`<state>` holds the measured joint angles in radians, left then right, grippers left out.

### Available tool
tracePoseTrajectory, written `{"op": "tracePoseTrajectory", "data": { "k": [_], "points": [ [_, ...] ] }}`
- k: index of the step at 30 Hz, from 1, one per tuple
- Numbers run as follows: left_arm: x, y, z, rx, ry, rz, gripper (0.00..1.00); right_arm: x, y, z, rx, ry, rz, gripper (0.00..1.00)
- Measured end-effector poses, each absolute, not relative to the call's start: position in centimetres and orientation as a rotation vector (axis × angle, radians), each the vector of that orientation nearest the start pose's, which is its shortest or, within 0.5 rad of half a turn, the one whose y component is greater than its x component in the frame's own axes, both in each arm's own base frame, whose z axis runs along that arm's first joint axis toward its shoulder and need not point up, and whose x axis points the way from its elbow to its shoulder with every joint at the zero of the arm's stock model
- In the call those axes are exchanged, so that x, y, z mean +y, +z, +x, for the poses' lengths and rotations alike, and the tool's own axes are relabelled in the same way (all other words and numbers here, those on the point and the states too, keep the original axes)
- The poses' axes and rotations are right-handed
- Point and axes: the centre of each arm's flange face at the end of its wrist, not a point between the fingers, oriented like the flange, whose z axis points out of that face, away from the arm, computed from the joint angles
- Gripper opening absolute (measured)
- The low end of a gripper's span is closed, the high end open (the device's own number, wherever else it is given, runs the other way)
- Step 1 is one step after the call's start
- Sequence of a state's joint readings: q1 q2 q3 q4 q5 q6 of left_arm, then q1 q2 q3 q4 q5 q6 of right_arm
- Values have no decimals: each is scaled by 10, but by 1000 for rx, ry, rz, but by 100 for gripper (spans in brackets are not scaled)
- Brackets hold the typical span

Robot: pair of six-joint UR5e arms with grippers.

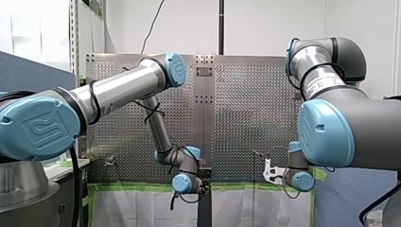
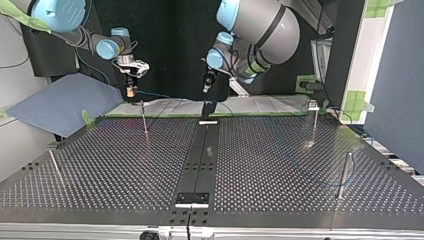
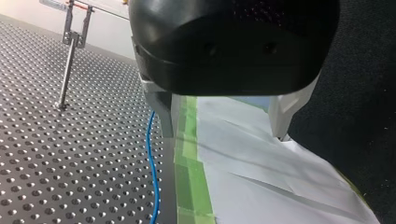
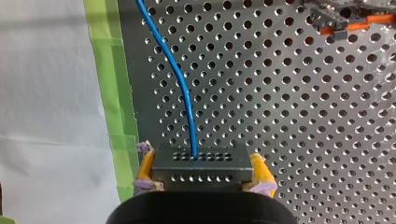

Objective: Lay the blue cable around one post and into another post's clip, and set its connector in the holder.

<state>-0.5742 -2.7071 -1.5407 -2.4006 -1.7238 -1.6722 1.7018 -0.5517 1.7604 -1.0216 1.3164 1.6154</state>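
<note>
My right hand (image 4: 201, 161), with yellow pads, is clenched on the two short ends of a dark rectangular connector with rows of small holes (image 4: 201, 169). A thin blue cable (image 4: 180, 79) leaves the connector's middle. It curves away ahead of the hand over the perforated metal counter (image 4: 289, 121), near a strip of green tape (image 4: 109, 84). In the top view this hand hangs above the counter's far edge, at the view's left, near a thin metal post (image 2: 144, 120).

My left hand (image 3: 223, 122) is released, its metal fingers (image 3: 163, 112) spread wide and holding nothing. It hovers over the taped edge and a sheet of white paper (image 3: 261, 186). The cable lies on the counter just beside one finger, outside the gap.

Routing seems partly done: the top view shows the cable curving around the near right post, but no view clearly shows it in a clip, and the connector is not in any holder. The next move probably calls for my left hand to shift over the cable and pinch it. It could then guide the slack into a clip while my right hand carries the connector.
</note>
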Motion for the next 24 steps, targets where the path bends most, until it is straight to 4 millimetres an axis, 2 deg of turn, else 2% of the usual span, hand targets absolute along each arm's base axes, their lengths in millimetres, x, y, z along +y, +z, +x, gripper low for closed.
{"op": "tracePoseTrajectory", "data": {
  "k": [11,24],
  "points": [
    [-450,-115,474,1907,-259,369,99,-551,-97,232,-1194,1432,1615,0],
    [-444,-113,480,1907,-182,298,99,-551,-97,234,-1192,1433,1616,0]
  ]
}}
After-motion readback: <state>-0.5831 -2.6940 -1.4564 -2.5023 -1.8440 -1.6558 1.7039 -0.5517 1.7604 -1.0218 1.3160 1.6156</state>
